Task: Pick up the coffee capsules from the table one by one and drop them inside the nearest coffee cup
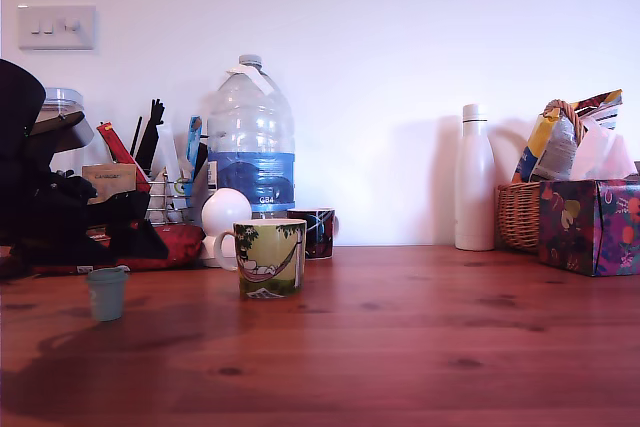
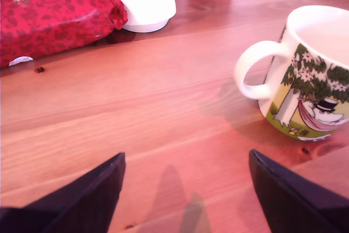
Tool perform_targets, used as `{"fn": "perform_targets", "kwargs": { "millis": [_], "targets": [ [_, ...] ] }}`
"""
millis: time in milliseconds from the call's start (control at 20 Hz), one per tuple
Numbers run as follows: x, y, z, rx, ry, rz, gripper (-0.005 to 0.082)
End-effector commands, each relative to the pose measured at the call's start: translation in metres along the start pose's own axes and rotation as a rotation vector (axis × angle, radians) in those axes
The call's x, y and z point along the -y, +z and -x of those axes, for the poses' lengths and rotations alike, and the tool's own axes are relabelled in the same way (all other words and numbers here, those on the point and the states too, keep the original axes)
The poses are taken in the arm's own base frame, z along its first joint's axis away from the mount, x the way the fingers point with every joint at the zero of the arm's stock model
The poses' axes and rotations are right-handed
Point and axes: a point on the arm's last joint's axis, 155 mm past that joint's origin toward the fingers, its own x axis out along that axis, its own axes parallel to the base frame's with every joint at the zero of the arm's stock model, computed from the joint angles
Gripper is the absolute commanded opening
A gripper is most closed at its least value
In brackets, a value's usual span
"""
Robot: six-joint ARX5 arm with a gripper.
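- Capsule [image 1: 107, 292]: one small grey-green pod, upright on its narrow end w/ wider rim up, alone on the table [image 1: 420, 347] toward the exterior view's left, nearest the camera of all items; casts a shadow forward.
- Open wood all around it; the whole front strip and most of the exterior view's right half of the tabletop are bare.
- Gripper [image 2: 186, 167]: two dark fingers spread wide in the wrist view, nothing between them, only bare wood and their shadows. Capsule not seen in wrist view.
- Arm [image 1: 45, 187]: dark bulk at the exterior view's left edge, behind the capsule.
- Cup [image 1: 270, 258]: yellow-green cartoon mug w/ hammock and trees, white rim and handle; stands mid-table, to the exterior view's right of the capsule, well apart from it. In wrist view the handle points toward the open wood, inside looks white.
- Behind cup: dark mug [image 1: 314, 232], white round object [image 1: 226, 215], red patterned bundle [image 2: 49, 12].
- Further back by the wall: big water bottle [image 1: 250, 137] w/ blue label, print too small to read; white bottle [image 1: 475, 182]; wicker basket [image 1: 520, 215]; floral tissue box [image 1: 590, 225].
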Motion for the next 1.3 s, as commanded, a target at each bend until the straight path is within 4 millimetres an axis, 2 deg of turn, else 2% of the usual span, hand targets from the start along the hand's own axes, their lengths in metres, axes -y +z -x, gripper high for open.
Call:
{"fn": "perform_targets", "kwargs": {
  "millis": [0,500,750,850,950,1150,1200,1250],
  "targets": [
    [0.0,-0.001,-0.003,0.001,-0.004,-0.002,0.0657],
    [0.0,-0.001,-0.003,0.001,-0.005,-0.002,0.0657],
    [-0.001,0.006,-0.008,-0.006,-0.005,-0.001,0.0656],
    [-0.001,0.012,-0.011,-0.013,-0.004,0.001,0.0626],
    [-0.002,0.018,-0.013,-0.015,-0.005,0.001,0.0515],
    [0.002,0.029,-0.012,0.013,-0.021,-0.007,0.0055],
    [0.002,0.028,-0.012,0.012,-0.02,-0.008,-0.0019],
    [0.002,0.027,-0.012,0.008,-0.02,-0.013,-0.0021]
  ]
}}
